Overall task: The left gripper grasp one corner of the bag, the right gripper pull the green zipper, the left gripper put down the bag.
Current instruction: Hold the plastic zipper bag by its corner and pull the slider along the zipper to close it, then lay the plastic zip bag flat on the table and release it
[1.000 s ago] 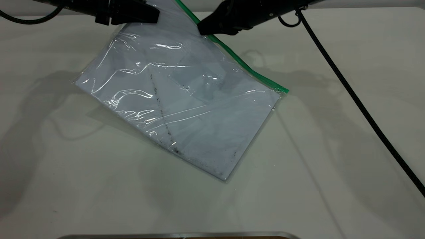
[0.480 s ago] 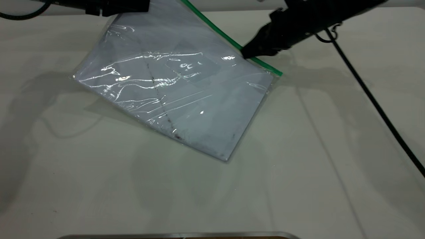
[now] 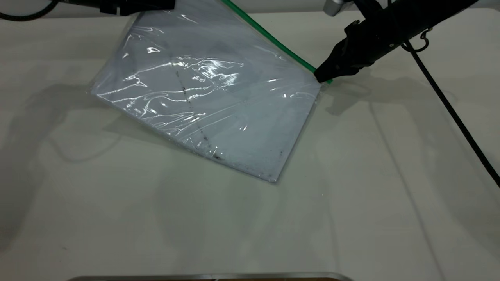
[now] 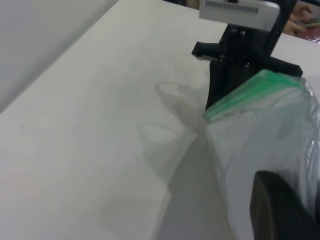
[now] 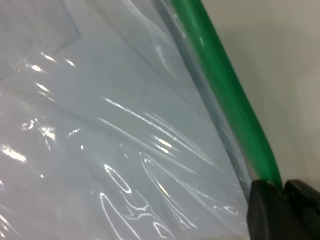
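The clear bag (image 3: 211, 97) with white paper inside is tilted, its far green-edged corner lifted off the table and its near corner resting on it. My left gripper (image 3: 156, 4) is shut on that raised corner at the top edge of the exterior view. One of its fingers (image 4: 282, 210) shows against the plastic in the left wrist view. The green zipper (image 3: 269, 37) runs down the bag's right edge. My right gripper (image 3: 321, 76) is shut on the zipper at its lower end, near the bag's right corner. In the right wrist view the green strip (image 5: 225, 90) ends between the fingertips (image 5: 265, 210).
The white table (image 3: 371, 195) stretches to the right and front of the bag. The right arm's braided cable (image 3: 457, 121) hangs across the right side. A metal edge (image 3: 211, 276) shows at the front.
My right gripper has slid down the green zipper from near the raised corner to the bag's lower right corner. The bag shifted slightly. The left gripper has kept its hold.
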You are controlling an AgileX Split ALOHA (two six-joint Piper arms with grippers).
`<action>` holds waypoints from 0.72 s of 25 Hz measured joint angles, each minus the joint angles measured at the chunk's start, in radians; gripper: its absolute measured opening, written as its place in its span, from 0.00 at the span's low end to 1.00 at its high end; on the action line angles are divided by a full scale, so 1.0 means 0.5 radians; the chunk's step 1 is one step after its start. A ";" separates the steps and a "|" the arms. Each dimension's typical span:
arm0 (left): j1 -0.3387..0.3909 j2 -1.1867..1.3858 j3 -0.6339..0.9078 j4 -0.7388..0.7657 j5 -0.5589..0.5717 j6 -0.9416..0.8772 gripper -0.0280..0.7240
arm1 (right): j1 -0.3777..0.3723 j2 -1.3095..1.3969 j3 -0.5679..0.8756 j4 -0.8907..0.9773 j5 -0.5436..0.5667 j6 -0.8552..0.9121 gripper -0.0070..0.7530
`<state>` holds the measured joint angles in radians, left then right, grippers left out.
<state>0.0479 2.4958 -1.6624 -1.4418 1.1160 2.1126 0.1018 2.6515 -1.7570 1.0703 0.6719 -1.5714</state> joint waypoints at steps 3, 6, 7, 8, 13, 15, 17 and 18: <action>0.000 0.000 0.000 0.000 0.002 0.002 0.10 | -0.007 -0.002 0.000 -0.019 0.023 0.060 0.09; 0.009 0.000 0.000 0.002 0.004 -0.043 0.10 | -0.020 -0.004 0.000 -0.057 0.014 0.129 0.17; 0.014 0.000 0.000 0.002 0.004 -0.091 0.10 | -0.026 -0.010 0.008 -0.059 0.001 0.143 0.22; 0.017 0.000 0.000 0.002 0.004 -0.130 0.10 | -0.029 -0.023 0.012 -0.052 -0.013 0.150 0.28; -0.025 0.007 -0.004 0.092 -0.103 -0.342 0.11 | -0.035 -0.223 0.018 0.034 0.094 0.159 0.61; -0.079 0.029 -0.006 0.130 -0.234 -0.467 0.13 | -0.028 -0.382 0.018 0.066 0.238 0.159 0.68; -0.140 0.053 -0.006 0.164 -0.354 -0.595 0.18 | -0.026 -0.549 0.018 0.095 0.425 0.180 0.70; -0.169 0.061 -0.006 0.191 -0.418 -0.673 0.23 | -0.026 -0.644 0.018 0.108 0.505 0.214 0.69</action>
<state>-0.0366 2.5264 -1.6654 -1.3461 0.9069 1.7761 0.0888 2.3295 -1.7482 1.1243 0.9246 -1.4646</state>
